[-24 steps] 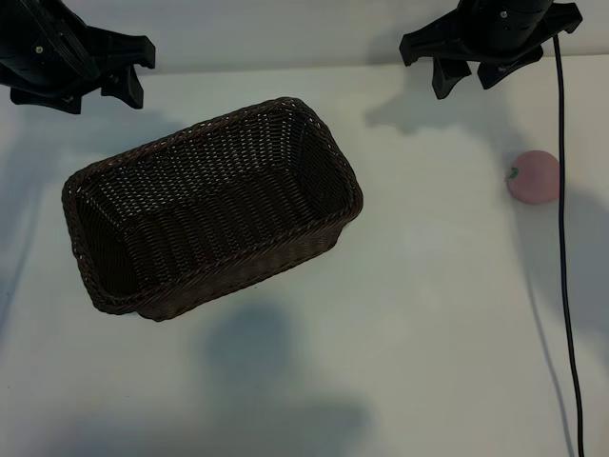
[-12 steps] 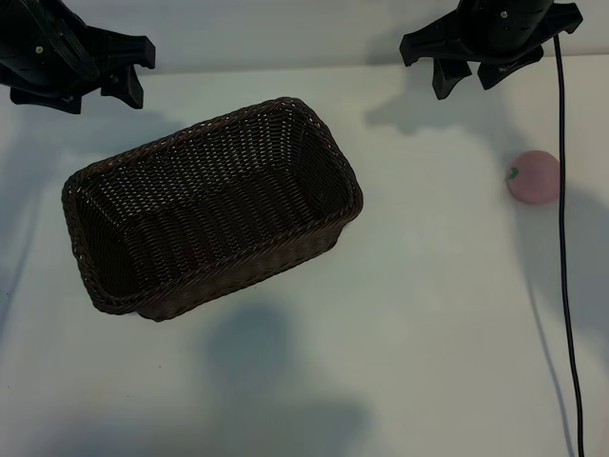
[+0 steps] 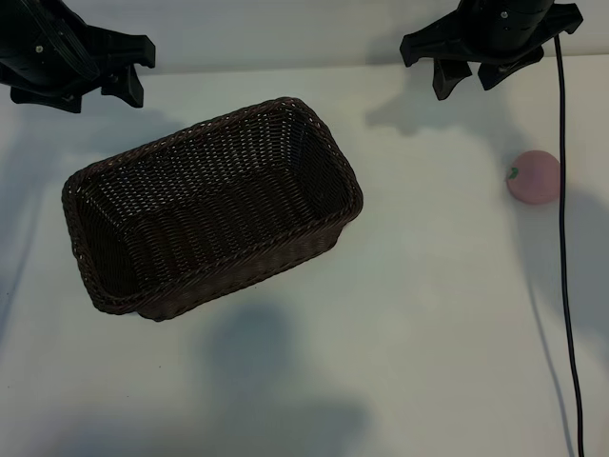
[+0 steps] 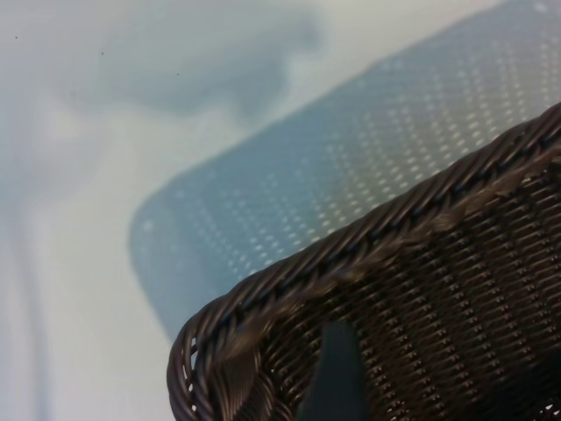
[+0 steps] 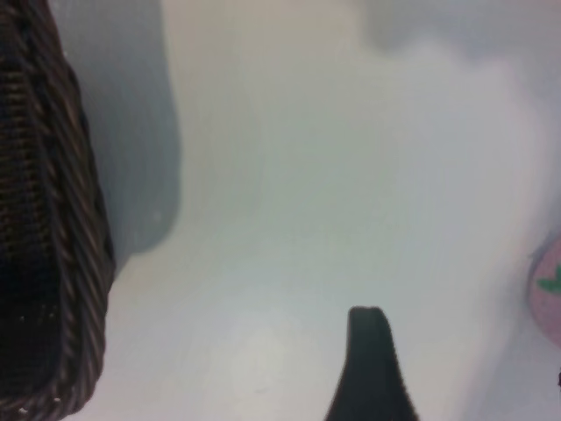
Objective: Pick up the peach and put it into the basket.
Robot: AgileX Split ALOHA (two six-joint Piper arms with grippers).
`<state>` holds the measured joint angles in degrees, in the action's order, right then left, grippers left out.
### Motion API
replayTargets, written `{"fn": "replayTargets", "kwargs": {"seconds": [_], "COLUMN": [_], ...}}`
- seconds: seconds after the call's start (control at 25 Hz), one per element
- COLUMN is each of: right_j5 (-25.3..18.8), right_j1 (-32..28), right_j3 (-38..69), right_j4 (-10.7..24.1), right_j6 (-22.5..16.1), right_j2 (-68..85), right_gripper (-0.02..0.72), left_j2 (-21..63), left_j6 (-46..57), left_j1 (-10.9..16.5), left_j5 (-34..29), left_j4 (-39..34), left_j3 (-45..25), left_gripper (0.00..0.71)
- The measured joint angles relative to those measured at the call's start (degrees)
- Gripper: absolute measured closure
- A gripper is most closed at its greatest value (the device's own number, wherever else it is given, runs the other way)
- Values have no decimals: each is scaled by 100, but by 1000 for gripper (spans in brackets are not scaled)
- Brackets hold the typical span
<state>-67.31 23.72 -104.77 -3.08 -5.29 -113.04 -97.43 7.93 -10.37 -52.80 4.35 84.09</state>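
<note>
The dark brown wicker basket (image 3: 205, 124) lies at an angle on the white table, left of centre, with nothing inside it. The pale pink peach (image 3: 534, 177) rests on the table at the far right, well apart from the basket. My right gripper (image 3: 471, 81) hovers open at the top right, behind the peach and a little to its left, holding nothing. In the right wrist view the peach (image 5: 548, 294) shows only at the picture's edge, beside one dark finger (image 5: 368, 360). My left gripper (image 3: 136, 72) is parked open at the top left, behind the basket.
A black cable (image 3: 563, 238) hangs from the right arm and runs down the table's right side, just past the peach. The basket's braided corner (image 4: 263, 298) fills the lower right of the left wrist view. White tabletop lies between basket and peach.
</note>
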Motion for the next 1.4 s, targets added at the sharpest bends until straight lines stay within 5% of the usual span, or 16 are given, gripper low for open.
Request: {"fn": "replayTargets", "kwargs": {"seconds": [0.4, 0.56, 1.0, 1.4], "right_j5": [-7, -14, -97, -114], "right_j1": [0, 0, 0, 0], "right_j3": [0, 0, 0, 0], "right_j4": [0, 0, 5, 5], "right_j6": [0, 0, 5, 22], "right_j2": [0, 0, 0, 0], "right_gripper": [208, 208, 208, 208], "left_j2": [21, 311, 1052, 613], "left_j6": [261, 708, 1766, 2096], "left_j1": [0, 0, 0, 132], "left_j5": [-245, -190, 1076, 1868], "left_j4": [-170, -435, -537, -527], "left_j3": [-44, -668, -3118, -3431], "left_gripper": [122, 122, 122, 122]}}
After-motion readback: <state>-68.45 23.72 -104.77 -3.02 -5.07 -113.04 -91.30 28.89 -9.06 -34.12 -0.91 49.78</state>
